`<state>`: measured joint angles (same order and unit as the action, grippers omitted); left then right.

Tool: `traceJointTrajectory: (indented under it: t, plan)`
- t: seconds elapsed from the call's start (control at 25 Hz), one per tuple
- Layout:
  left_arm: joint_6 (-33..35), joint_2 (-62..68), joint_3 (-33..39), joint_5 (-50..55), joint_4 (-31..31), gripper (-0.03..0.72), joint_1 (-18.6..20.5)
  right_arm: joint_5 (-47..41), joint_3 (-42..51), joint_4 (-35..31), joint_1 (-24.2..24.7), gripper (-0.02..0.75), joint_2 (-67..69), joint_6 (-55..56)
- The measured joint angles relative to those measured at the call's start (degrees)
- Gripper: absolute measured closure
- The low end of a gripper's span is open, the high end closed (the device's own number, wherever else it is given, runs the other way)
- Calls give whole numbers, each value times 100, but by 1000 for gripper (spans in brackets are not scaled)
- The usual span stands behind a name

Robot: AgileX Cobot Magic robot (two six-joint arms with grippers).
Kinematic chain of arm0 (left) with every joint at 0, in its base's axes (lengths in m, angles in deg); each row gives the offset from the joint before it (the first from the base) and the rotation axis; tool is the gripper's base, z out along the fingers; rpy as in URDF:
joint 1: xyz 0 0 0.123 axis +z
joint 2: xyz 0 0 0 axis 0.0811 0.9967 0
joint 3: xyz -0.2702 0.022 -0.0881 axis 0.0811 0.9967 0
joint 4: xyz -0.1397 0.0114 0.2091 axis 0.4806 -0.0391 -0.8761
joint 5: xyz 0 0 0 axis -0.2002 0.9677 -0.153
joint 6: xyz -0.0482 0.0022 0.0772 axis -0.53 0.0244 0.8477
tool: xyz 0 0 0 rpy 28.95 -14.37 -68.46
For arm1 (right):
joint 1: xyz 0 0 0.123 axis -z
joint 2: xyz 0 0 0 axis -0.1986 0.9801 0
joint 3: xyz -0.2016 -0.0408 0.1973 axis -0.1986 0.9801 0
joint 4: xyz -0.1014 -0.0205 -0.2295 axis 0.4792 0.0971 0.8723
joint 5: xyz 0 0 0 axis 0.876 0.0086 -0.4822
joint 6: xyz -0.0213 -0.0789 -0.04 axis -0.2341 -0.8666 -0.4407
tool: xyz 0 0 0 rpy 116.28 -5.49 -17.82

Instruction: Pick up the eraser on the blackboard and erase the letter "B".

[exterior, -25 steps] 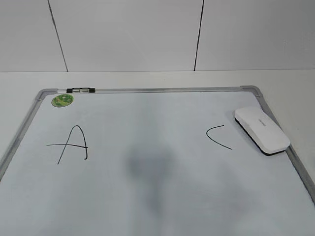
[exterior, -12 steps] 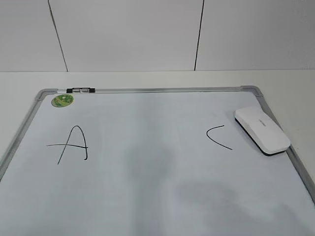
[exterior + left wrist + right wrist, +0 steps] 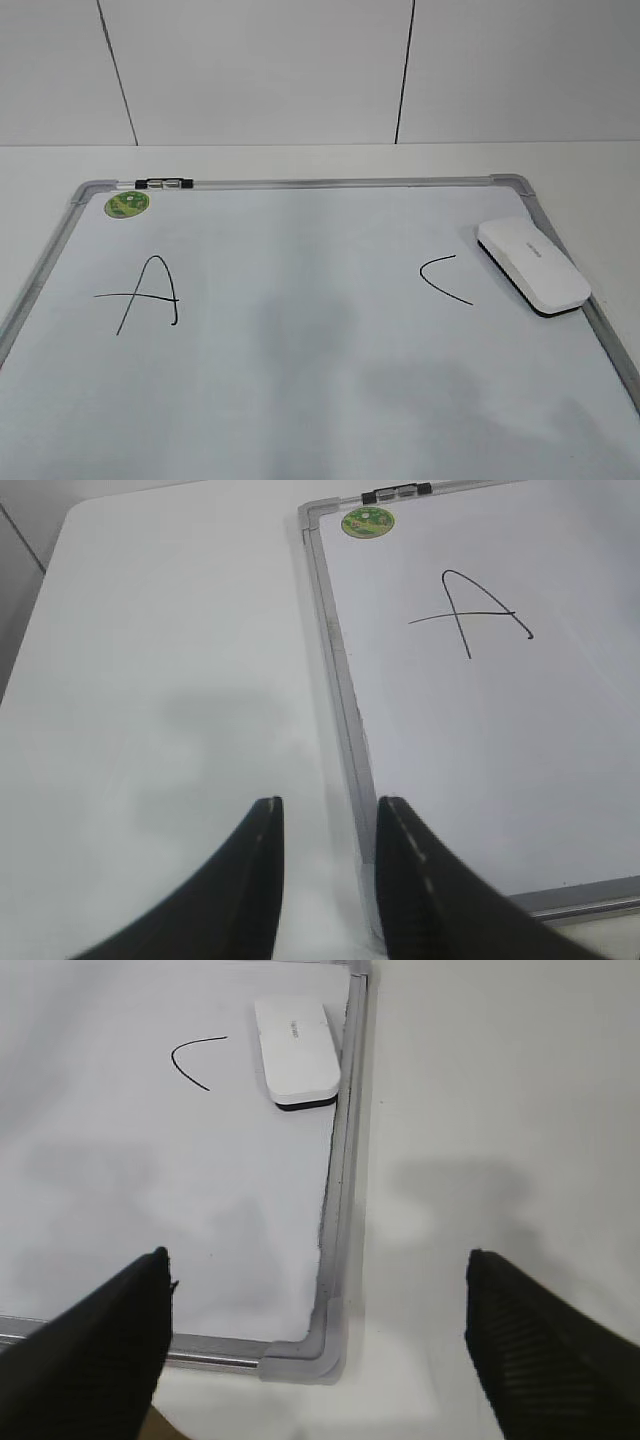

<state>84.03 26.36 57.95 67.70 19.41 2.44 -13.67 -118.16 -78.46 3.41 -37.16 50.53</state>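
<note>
My left gripper hangs above the bare table, its tips straddling the grey left frame rail of the blackboard; the fingers stand narrowly parted and hold nothing. My right gripper is spread wide and empty, poised over the board's near right corner, one finger above the writing surface and the other above the table beyond the frame.

The eraser lies flat on the blackboard at its right side, close against the frame rail, white shell up and dark felt underside down. Just beside it to the left is the angular "C". The "A" sits on the left half, below the round green sticker. A small pen clip rests on the top frame rail. Between the "A" and the "C" the surface shows no stroke; I find no letter "B" in any view.
</note>
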Motion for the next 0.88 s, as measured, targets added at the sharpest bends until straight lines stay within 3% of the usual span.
traceJointTrajectory:
  t: [0.88]
  plan:
    - [0, 0, 12, -36, -7, 451, 0, 243, 99, 63, 0, 3, 0, -9]
